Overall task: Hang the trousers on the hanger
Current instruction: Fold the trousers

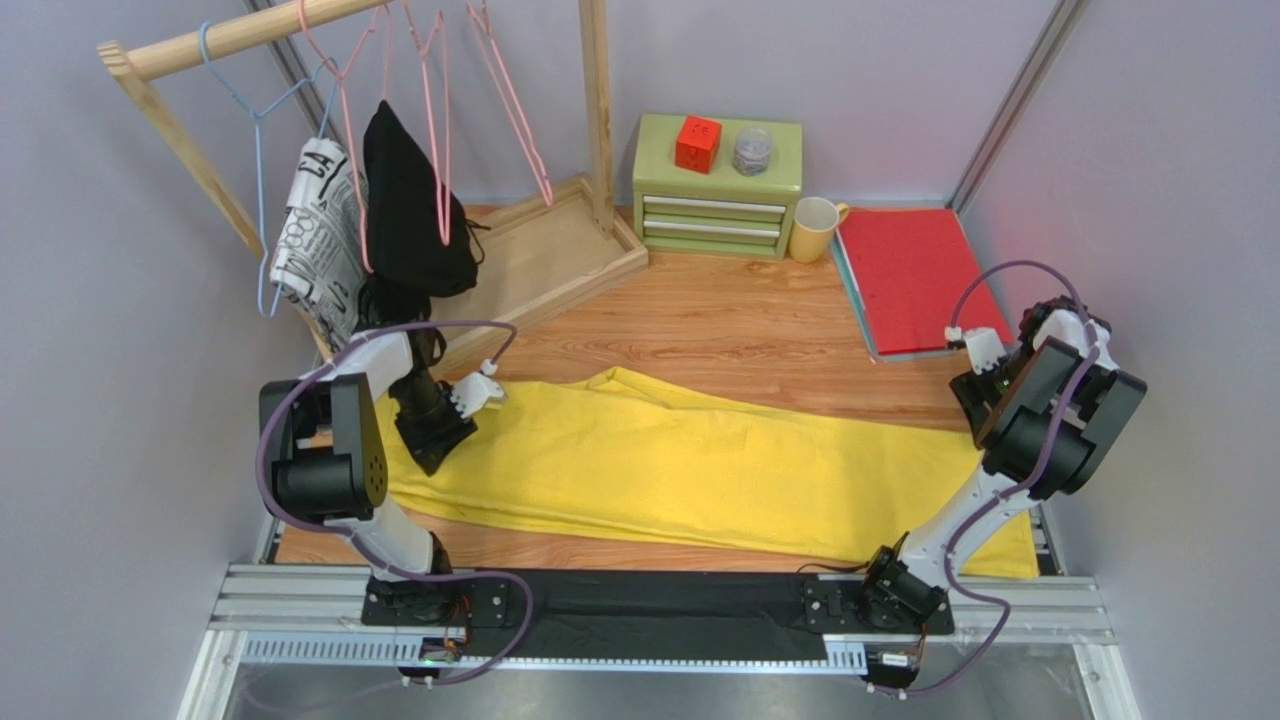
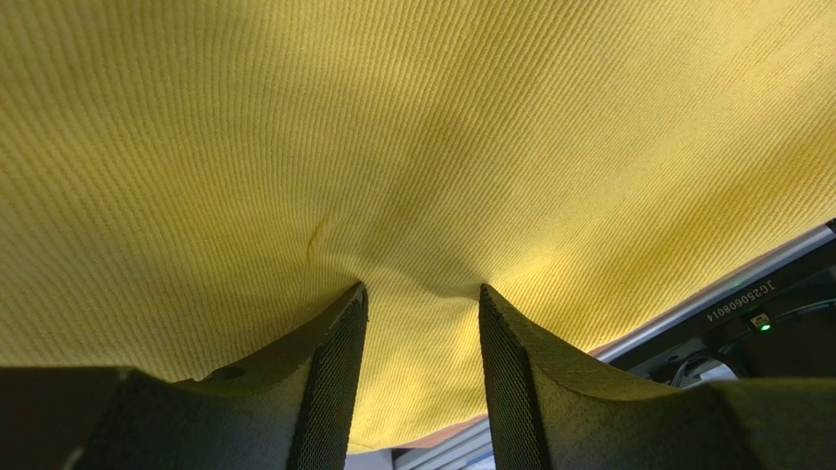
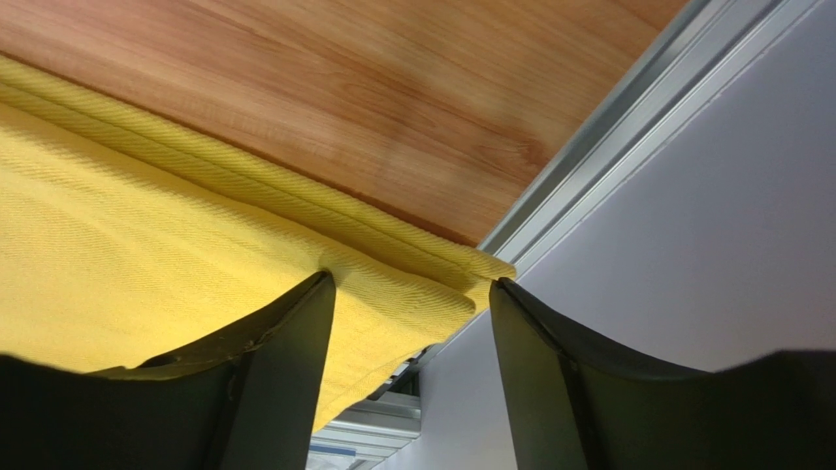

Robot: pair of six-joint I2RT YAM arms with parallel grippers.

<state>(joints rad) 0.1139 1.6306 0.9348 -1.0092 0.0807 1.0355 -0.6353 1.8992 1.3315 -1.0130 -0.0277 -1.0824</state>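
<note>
The soft trousers [image 1: 676, 458] will likely sag, so the left gripper [image 2: 422, 294] and the right gripper [image 3: 410, 284], both with fingers apart, should pinch the ends.

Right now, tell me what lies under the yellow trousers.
The trousers lie spread on the wooden table, whose bare boards show past their edges. Anything else beneath the cloth is covered and cannot be seen.

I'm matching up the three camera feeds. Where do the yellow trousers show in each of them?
Top external: the trousers lie flat across the middle of the table.
Left wrist: the trousers fill nearly the whole picture, puckered at the left tool.
Right wrist: the trousers fill the lower left, hem at the right tool.
Shared landmark: the metal frame rail.
</note>
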